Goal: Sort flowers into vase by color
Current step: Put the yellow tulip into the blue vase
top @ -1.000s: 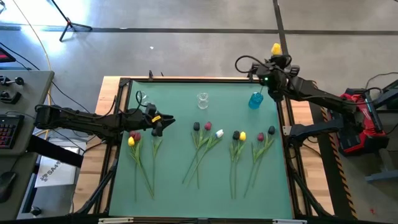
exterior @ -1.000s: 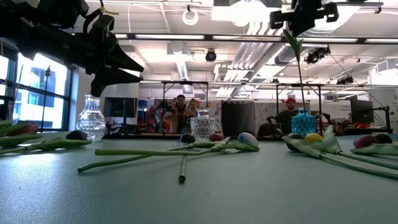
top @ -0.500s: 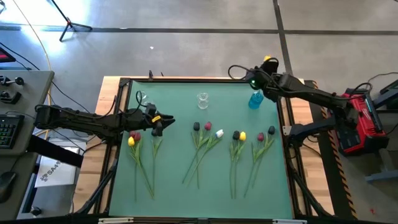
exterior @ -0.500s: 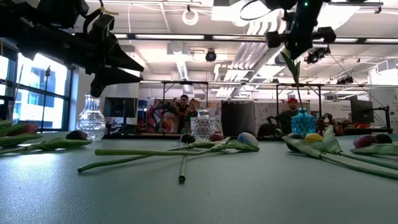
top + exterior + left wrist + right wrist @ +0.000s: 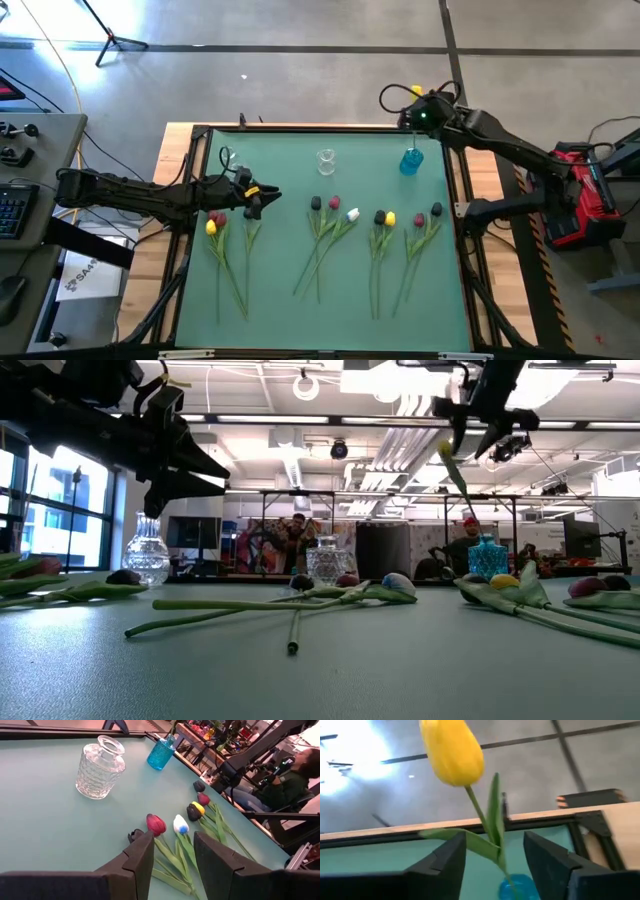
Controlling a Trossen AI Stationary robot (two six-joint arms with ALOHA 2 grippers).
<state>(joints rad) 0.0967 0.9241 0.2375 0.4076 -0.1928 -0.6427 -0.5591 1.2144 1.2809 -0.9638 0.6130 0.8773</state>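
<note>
Yellow tulip (image 5: 452,751) fills upper part of view, head large and close. Thin green stem (image 5: 481,815) with long leaves (image 5: 492,822) slants from head down between right gripper's (image 5: 494,862) two dark fingers (image 5: 442,865), which stand apart, not touching stem. Stem ends at blue vase (image 5: 517,887) just beyond fingers. Green table (image 5: 380,857) behind, dark rail (image 5: 390,836) and wooden edge (image 5: 620,827); grey floor (image 5: 540,760) beyond.
</note>
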